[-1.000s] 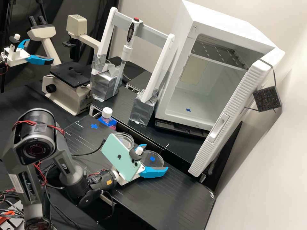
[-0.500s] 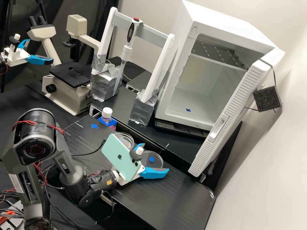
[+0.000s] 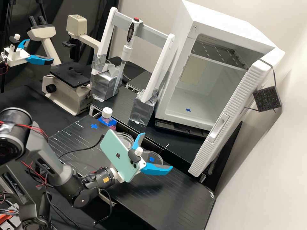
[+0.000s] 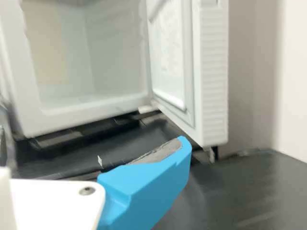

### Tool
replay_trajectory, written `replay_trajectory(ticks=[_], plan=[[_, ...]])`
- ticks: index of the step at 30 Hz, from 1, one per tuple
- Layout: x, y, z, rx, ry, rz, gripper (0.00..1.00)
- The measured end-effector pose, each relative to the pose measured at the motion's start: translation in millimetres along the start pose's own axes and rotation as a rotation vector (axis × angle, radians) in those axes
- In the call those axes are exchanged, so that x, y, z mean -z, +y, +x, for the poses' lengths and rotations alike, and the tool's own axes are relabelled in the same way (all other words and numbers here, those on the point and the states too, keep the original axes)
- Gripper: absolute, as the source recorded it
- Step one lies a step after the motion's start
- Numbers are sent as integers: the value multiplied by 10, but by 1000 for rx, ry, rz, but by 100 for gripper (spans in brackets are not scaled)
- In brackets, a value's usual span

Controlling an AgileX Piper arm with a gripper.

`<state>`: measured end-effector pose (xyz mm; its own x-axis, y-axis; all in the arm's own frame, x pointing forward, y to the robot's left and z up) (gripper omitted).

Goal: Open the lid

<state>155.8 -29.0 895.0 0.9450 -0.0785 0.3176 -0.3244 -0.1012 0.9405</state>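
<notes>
Two bright blue fingers (image 3: 156, 170) stand wide apart on my tool (image 3: 158, 150), above the black counter (image 3: 179, 191). Just behind them, a mint-green phone (image 3: 118, 156) leans on my white mount.

In the high view, a clear petri dish (image 3: 158, 156) shows between the fingers, lying on the counter; a blue cross (image 3: 152, 159) shows through it. A little farther left, more clear round dishware (image 3: 128, 136) is partly behind the phone. I take the lid to be one of these clear rounds, but cannot tell which.

Farther left, near the counter's far edge, is a bottle (image 3: 105, 119) with a white cap (image 3: 107, 112). Beyond it, a pipette (image 3: 127, 53) hangs in a white frame (image 3: 159, 68), with a microscope (image 3: 65, 95) to the far left. To the far right, a white refrigerator (image 3: 220, 20) stands with its door (image 3: 235, 99) open.
</notes>
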Motion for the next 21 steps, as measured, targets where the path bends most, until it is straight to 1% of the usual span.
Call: replay_trajectory(ticks=[2,6,8,9,10,11,13,17,21], plan=[[84,4,-38,-3,37,8,100],[245,-90,-161,15,110,33,100],[349,-171,-228,38,167,42,100],[435,-202,-261,48,217,45,100],[458,-214,-271,52,231,50,100],[539,-244,-294,61,279,66,100],[628,-284,-316,81,336,96,100],[715,-351,-331,107,387,120,100],[755,-412,-326,119,406,108,100]])
